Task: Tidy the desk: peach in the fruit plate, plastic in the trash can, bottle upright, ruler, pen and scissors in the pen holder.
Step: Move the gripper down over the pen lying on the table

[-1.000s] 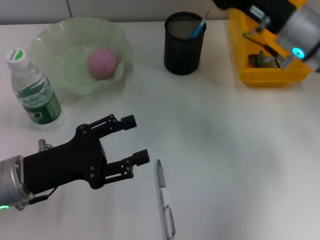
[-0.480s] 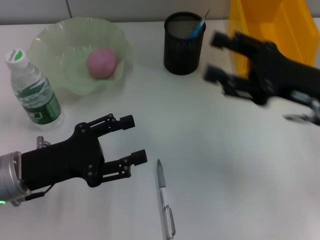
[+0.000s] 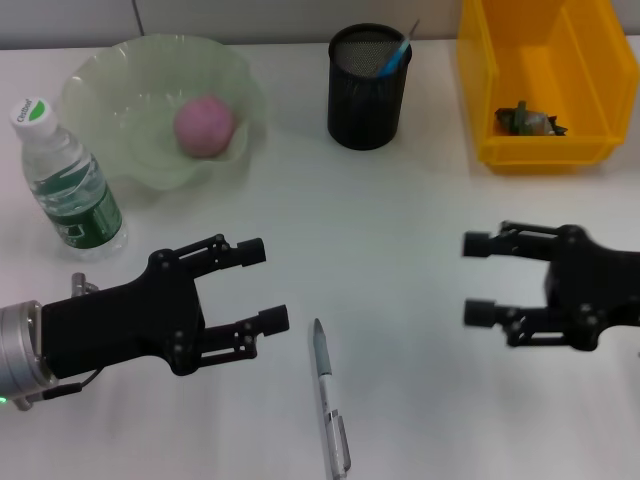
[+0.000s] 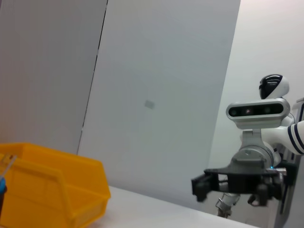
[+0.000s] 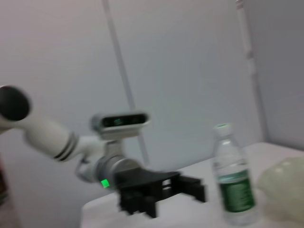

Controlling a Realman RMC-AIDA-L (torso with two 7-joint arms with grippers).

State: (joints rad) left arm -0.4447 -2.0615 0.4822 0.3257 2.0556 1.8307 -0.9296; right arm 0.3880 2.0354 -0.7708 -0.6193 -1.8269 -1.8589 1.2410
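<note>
Clearly only the pen (image 3: 329, 400) near the counter's front edge remained; my left pincer (image 3: 256, 286) and right pincer (image 3: 478, 280) hovered wide open, empty, needing descent onto it.

— What do you see around the work area?
— You see a smooth white tabletop (image 3: 430, 240), evenly lit, with soft shadows.

— And behind it?
— A pale grey panelled wall (image 4: 161, 95) stands just past the table's far edge. You can trace a thin dark vertical seam (image 4: 95, 71) between two panels, and a small square mark (image 4: 149, 104) on the middle panel.

— Any windows or floor?
— You cannot tell from these views.
</note>
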